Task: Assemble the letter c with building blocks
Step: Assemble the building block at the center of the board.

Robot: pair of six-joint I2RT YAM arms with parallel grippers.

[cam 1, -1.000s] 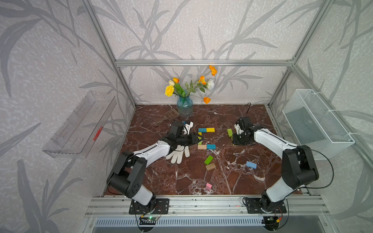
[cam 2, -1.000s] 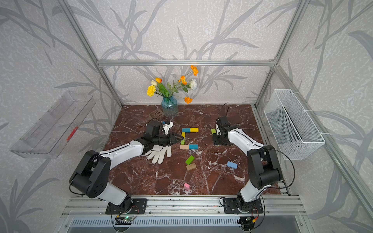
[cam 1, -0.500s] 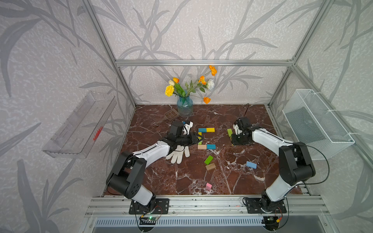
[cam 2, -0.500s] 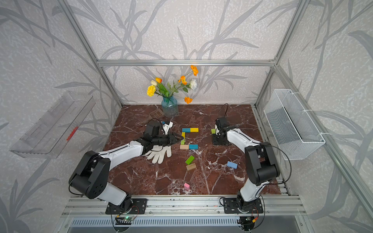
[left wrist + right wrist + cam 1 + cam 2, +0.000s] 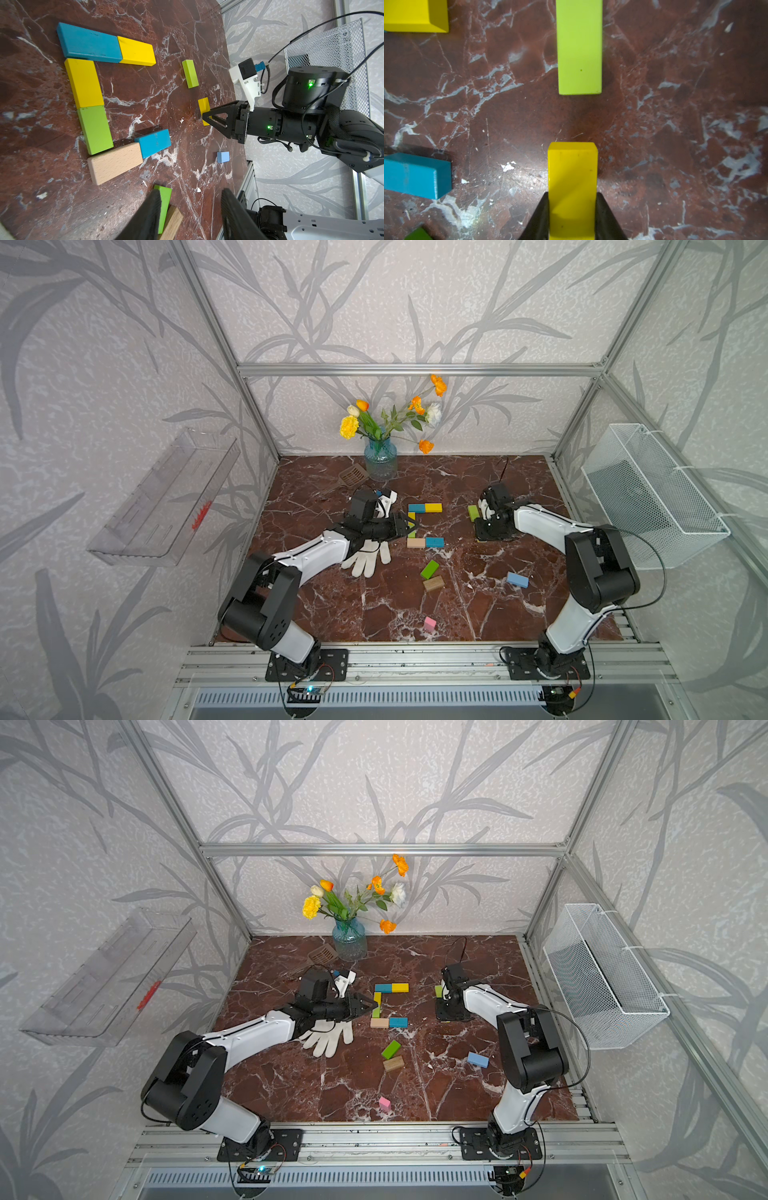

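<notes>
The right wrist view alone shows the grip plainly. The right gripper [image 5: 572, 196] has its two dark fingers pressed to the long sides of a yellow block [image 5: 572, 172]. The block is flat on or just above the marble tabletop [image 5: 675, 124], end-on to a lime-green block [image 5: 579, 47] a little apart from it. In both top views that yellow block is almost hidden beneath the gripper.

The left wrist view gives the best look at the block letter [image 5: 84, 83]. Blue and yellow form one arm, yellow and green the spine, plain wood and blue the other arm, with the bricks touching end to end. It also shows the left gripper [image 5: 189, 207] with its fingers standing apart and nothing between them. A green block [image 5: 165, 197] and a plain wooden block [image 5: 173, 218] lie behind one finger.

In a top view the left arm reaches low across a white glove [image 5: 328, 1038], its gripper just beside the letter's spine. The right arm is bent, wrist pointing straight down, on the letter's open side and apart from it.
</notes>
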